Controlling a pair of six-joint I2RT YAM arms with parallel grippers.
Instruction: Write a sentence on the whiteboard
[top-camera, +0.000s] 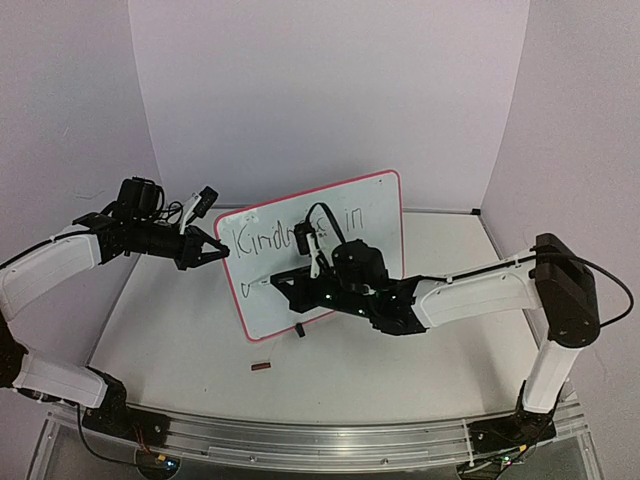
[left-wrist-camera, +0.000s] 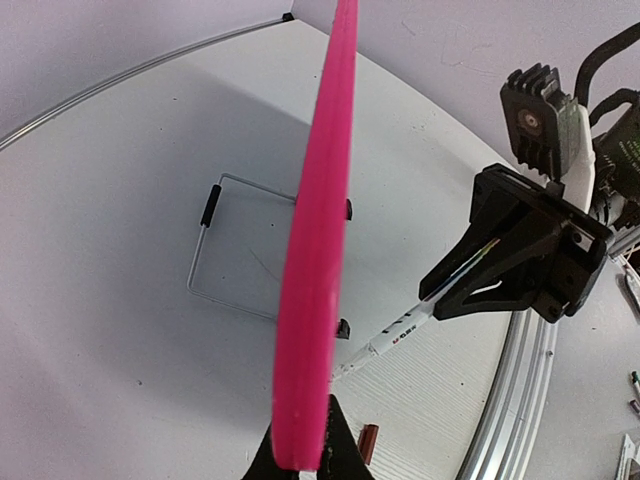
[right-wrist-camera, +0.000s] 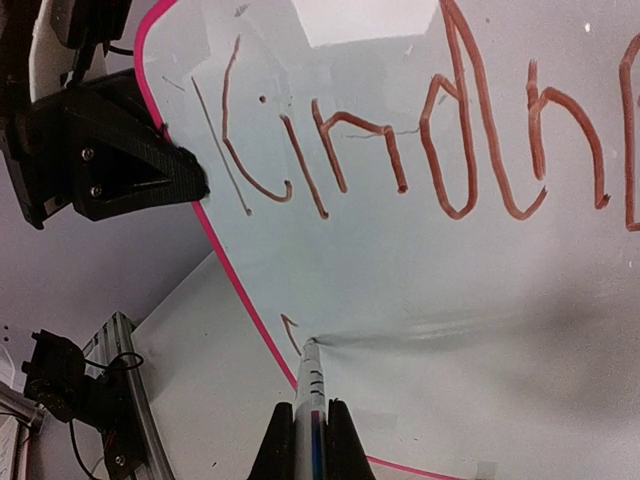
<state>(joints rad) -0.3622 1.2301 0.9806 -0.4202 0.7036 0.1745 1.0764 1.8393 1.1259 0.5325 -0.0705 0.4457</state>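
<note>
The right claw (right-wrist-camera: 307, 415) clamps the marker (right-wrist-camera: 305, 375) — tip touching the whiteboard (right-wrist-camera: 430, 280) low-left, beneath the sentence (right-wrist-camera: 330, 150); next strokes run rightward — the left claw (left-wrist-camera: 303, 455) pinches its rim.

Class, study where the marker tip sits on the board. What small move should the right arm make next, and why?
Probably draw the marker rightward along the whiteboard, extending the stroke. The right gripper is shut on it, its tip touches the board at a short mark under the sentence, and the left gripper clamps the board's edge.
</note>
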